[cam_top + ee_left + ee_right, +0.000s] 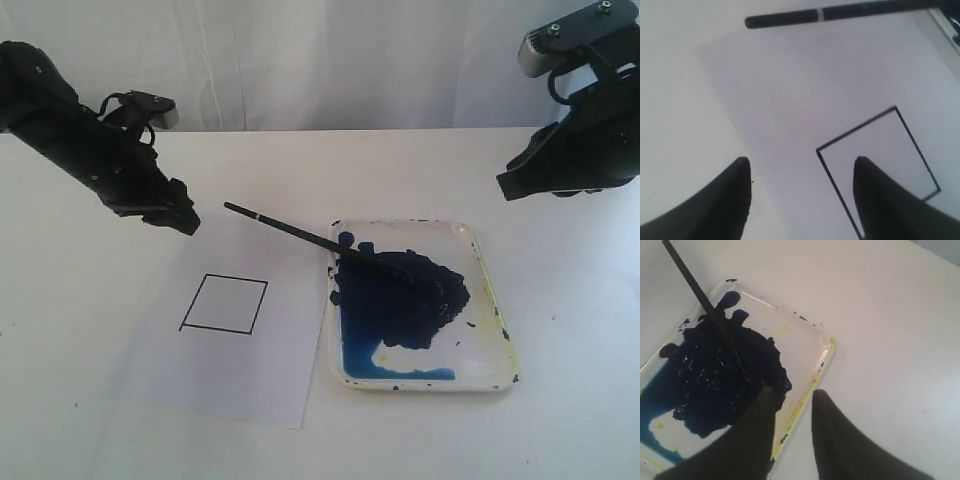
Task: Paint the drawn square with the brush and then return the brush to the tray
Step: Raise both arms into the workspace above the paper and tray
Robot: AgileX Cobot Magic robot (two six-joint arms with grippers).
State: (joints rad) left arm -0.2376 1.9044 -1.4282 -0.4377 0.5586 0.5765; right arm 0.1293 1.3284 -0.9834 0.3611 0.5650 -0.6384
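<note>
The brush (300,233) lies slanted with its tip in the dark blue paint of the tray (488,300) and its handle end, with a white band, out over the paper; nothing holds it. The drawn square (225,303) on the white sheet is blank inside. My left gripper (178,219) hovers above the sheet's far left corner, open and empty; its wrist view shows the brush handle (790,19) and the square (880,155) beyond the fingers. My right gripper (512,186) hangs open and empty beyond the tray's far right corner, the tray rim (822,362) under its fingers.
The white paper sheet (250,370) lies left of the tray on a white table (80,400). A white backdrop stands behind the table. Yellow stains line the tray's right rim (500,325).
</note>
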